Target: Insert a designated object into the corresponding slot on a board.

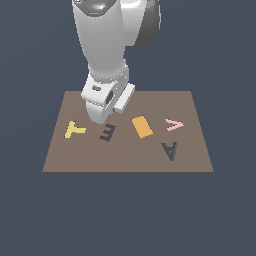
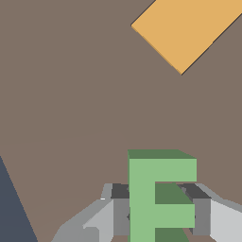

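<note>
Fingers (image 2: pixel 120 215) clamped on green E (image 2: pixel 142 198) | above brown board (image 1: pixel 125 160), prob. near E slot (image 1: pixel 106 133) | dark plain bkgd

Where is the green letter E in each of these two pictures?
Exterior view: almost wholly hidden under the gripper; only a green sliver shows there.
Wrist view: the green E stands in the foreground, clamped between the grey fingers.
Shared landmark: the orange rectangle on the brown board, close beside the gripper.
</note>
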Controlling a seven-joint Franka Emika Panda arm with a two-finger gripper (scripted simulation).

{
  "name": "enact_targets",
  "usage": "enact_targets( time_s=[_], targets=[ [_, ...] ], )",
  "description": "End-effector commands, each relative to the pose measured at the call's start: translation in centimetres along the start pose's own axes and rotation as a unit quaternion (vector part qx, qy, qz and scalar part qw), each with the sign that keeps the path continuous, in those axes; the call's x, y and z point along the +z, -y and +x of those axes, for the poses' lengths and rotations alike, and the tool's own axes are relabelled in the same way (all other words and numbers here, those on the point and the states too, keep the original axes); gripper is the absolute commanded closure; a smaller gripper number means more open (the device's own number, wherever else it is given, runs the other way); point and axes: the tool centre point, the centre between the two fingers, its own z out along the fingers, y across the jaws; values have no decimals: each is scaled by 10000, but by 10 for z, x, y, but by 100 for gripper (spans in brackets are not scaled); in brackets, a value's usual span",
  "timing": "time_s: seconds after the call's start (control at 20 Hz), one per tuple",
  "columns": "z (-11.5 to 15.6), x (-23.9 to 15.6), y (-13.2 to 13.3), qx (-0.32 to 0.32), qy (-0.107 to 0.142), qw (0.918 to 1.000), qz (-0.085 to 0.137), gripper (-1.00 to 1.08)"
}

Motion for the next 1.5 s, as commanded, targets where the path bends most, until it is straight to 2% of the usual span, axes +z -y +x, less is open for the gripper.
enact_targets(
  time_s=[0.0, 0.5, 0.8, 1.15, 1.45],
  targets=[
    [0, 0, 0, -1, 0, 10000, 2, 108],
    [0, -3, 0, 15, 0, 10000, 2, 108],
    [3, -4, -2, 231, 0, 9997, 2, 108],
    [10, -4, -7, 816, -1, 9967, 2, 108],
    [18, -5, -15, 1609, -2, 9870, 2, 108]
  ],
)
